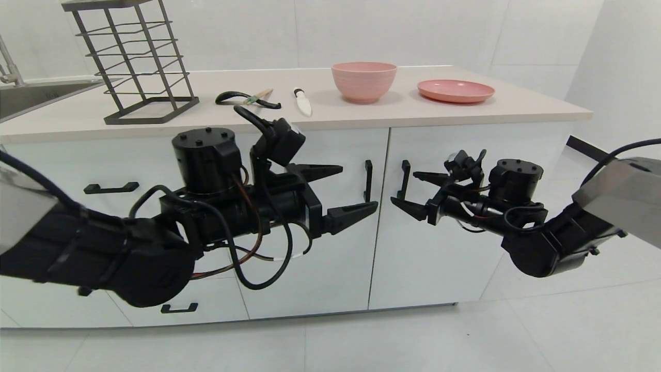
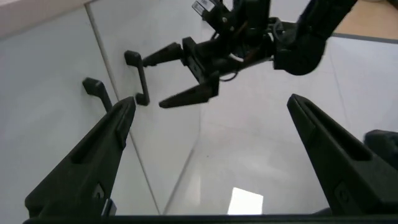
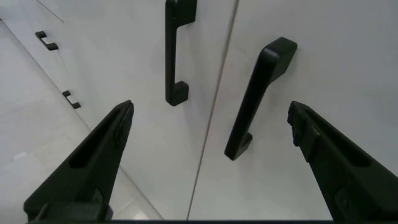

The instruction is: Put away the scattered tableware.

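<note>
The left gripper hangs below the counter's front edge, jaws spread wide and holding nothing; its tips point across at the right gripper, which is also spread and empty; the two are near each other but apart. Both hang in front of the cabinet doors, level with the two upright handles that flank the seam between the doors. In the right wrist view both handles lie ahead, between the fingers, which touch neither. Left of the doors are drawers, with a small handle on the upper one.

On the counter, the pink bowl stands upright right of the middle, towards the back edge; the pink plate lies flat just to its right, nearer the right end, apart from the bowl. Left of the bowl lies a knife, black handle towards the back and white blade towards the front edge. Left of it is a black utensil with a pale stick across it; I cannot tell what kind of utensil. A black wire rack stands towards the left end, near the front edge; beyond it, at the left end, is the sink.
</note>
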Robot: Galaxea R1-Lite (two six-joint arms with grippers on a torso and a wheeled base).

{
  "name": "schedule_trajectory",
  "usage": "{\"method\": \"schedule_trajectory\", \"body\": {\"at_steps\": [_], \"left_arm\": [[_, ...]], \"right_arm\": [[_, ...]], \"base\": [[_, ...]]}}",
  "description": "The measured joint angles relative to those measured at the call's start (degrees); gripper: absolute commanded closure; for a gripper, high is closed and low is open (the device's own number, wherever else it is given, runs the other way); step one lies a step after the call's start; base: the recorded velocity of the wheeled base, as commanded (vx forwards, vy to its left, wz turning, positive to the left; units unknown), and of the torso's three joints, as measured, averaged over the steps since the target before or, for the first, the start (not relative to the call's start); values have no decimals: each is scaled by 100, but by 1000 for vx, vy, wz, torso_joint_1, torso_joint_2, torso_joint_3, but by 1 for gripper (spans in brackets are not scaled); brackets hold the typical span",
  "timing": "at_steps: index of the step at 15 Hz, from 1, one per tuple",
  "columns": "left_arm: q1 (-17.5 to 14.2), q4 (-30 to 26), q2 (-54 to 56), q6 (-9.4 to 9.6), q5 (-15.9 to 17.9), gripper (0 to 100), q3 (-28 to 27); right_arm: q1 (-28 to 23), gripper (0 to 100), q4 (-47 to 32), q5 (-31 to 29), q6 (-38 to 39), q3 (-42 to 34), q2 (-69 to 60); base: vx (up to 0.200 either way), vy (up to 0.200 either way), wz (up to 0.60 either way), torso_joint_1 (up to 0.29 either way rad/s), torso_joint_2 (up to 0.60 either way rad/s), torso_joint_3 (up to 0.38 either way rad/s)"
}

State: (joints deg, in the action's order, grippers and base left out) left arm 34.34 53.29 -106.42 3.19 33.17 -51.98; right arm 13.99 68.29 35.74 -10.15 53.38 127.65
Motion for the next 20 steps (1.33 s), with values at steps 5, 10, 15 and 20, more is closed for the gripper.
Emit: {"method": "schedule_trajectory", "body": {"at_steps": [5, 10, 15, 20], "left_arm": [[168, 39, -525, 195, 22, 0, -290], [441, 4, -866, 184, -46, 0, -680], [435, -544, -1279, 180, -158, 0, -1554], [433, -550, -1587, 138, -151, 0, -1913]], "right_arm": [[37, 0, 355, 162, -10, 9, 144], [80, 0, 433, 391, -10, 157, 396], [155, 0, 475, 1059, -11, 439, 634], [229, 0, 739, 1467, -13, -592, 140]], "base": [[0, 0, 0, 0, 0, 0], [0, 0, 0, 0, 0, 0], [0, 0, 0, 0, 0, 0], [0, 0, 0, 0, 0, 0]]}}
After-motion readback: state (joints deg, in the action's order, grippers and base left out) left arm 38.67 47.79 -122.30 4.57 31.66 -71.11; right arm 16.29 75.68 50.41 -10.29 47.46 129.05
